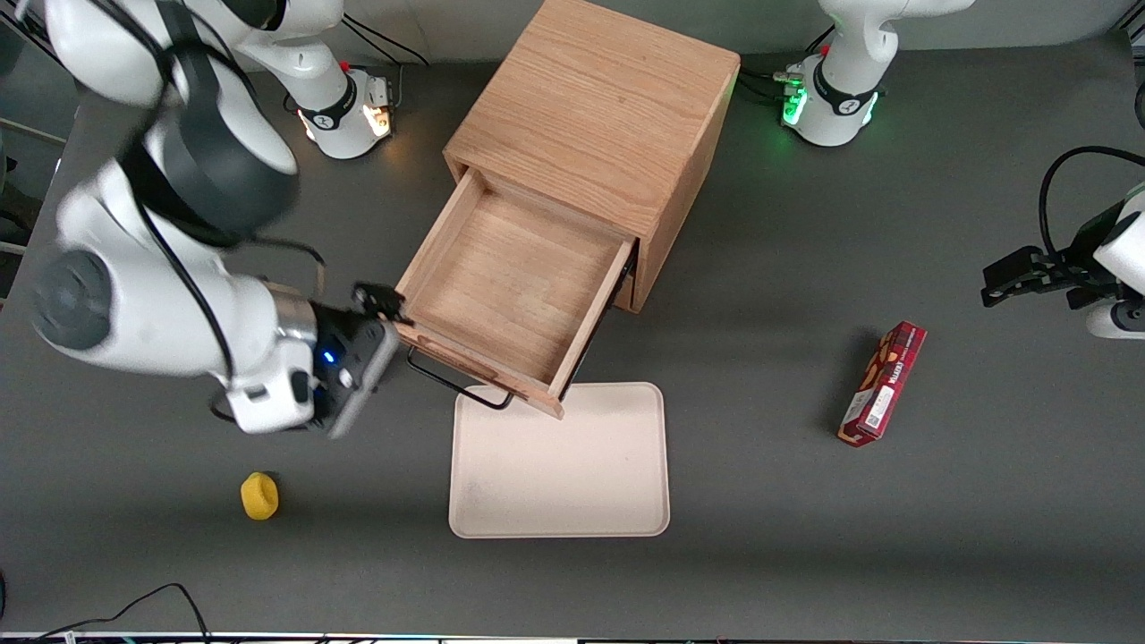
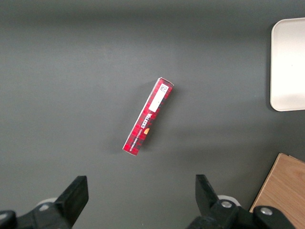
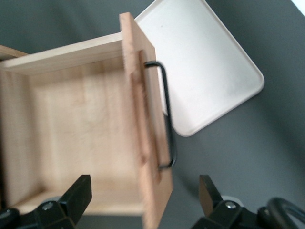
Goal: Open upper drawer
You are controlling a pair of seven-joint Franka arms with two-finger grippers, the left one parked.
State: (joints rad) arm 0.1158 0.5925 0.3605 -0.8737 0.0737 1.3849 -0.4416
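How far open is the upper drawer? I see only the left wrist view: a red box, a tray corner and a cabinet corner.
Observer: The upper drawer stands far out of the cabinet; its whole floor shows, and it is empty.
Operator: Where is the gripper?
Observer: The gripper is at the drawer front, by the working arm's end of the black handle.
Operator: Does it hold the handle?
Observer: No. Its jaws are open, and the handle's end shows between them with a gap to each.
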